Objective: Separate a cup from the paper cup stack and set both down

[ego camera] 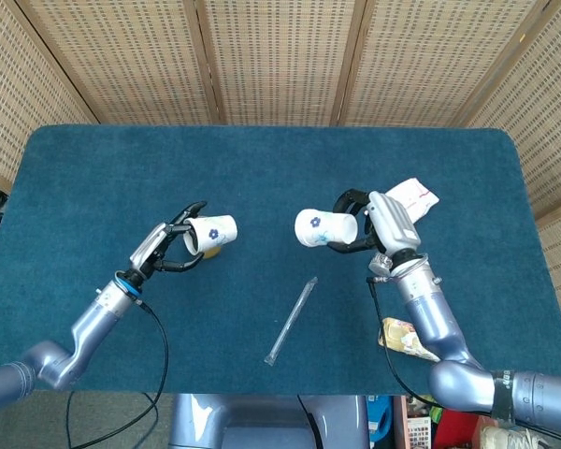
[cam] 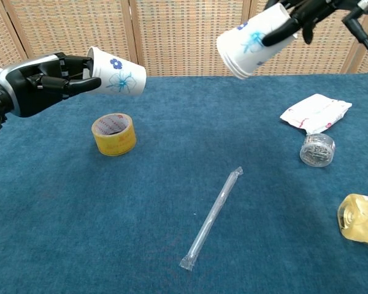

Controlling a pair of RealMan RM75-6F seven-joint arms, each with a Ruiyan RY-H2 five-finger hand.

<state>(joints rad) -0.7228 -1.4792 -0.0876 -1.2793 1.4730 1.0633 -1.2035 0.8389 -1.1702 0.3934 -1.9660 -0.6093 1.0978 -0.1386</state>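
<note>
Noted at centre of the blue carpeted counter (ego camera: 262, 178): a long clear-wrapped drinking straw (cam: 211, 219), lying flat on a diagonal; taken here as landmark. Up and to the left of the straw, held in the air: a single white paper cup with blue flower print (cam: 117, 72), lying on its side, gripped at the mouth end by the left hand (cam: 46, 79), dark fingers wrapped around the rim, base pointing toward the straw's side. Up and to the right of the straw, also airborne: the remaining white paper cup stack with blue print (cam: 251, 41), tilted, rim end down and toward the left, clasped near the base by the right hand (ego camera: 379, 227); stacked rims visible at the lower end in the chest view. Cup and stack fully apart, with open air between them above the straw; neither touching the counter. Left of the straw, on the counter below the single cup: a roll of yellow adhesive tape (cam: 113, 133), lying flat. Right of the straw: a small round clear container with metallic contents (cam: 317, 150), standing just beside a white and pink plastic packet (cam: 315, 113) that lies farther back. Right of the straw and nearer the front edge: a clear bottle of yellow liquid (cam: 362, 218), lying on its side, partly cut off by the frame edge in the chest view. Woven cane screen panels (ego camera: 280, 56) behind the counter's far edge.
</note>
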